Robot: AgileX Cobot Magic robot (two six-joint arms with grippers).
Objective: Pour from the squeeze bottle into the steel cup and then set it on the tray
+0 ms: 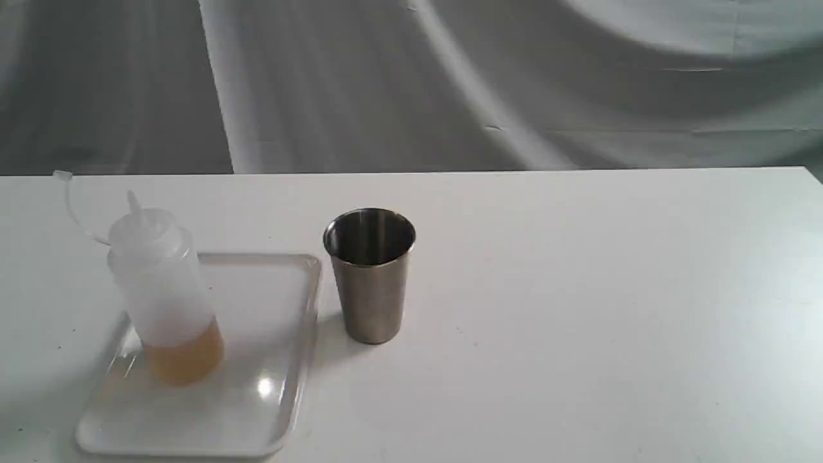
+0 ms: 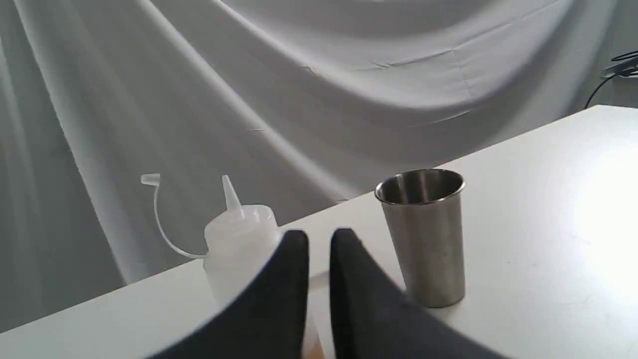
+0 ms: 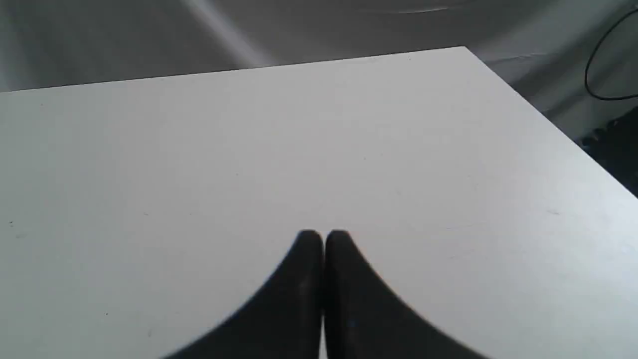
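The squeeze bottle (image 1: 164, 289) stands upright on the left part of the white tray (image 1: 270, 360), with amber liquid in its lowest part and its cap strap hanging off to the left. The steel cup (image 1: 371, 276) stands upright on the table just right of the tray. Neither gripper shows in the exterior view. In the left wrist view my left gripper (image 2: 319, 237) holds nothing, with only a thin slit between its black fingers; beyond it are the bottle (image 2: 239, 244) and the cup (image 2: 423, 234), and it touches neither. My right gripper (image 3: 324, 237) is shut over bare table.
The white table (image 1: 578, 289) runs wide to the right of the cup; its far edge meets a grey draped cloth (image 1: 450, 83). In the right wrist view the table's corner (image 3: 466, 50) and a dark cable (image 3: 613, 60) beyond it show.
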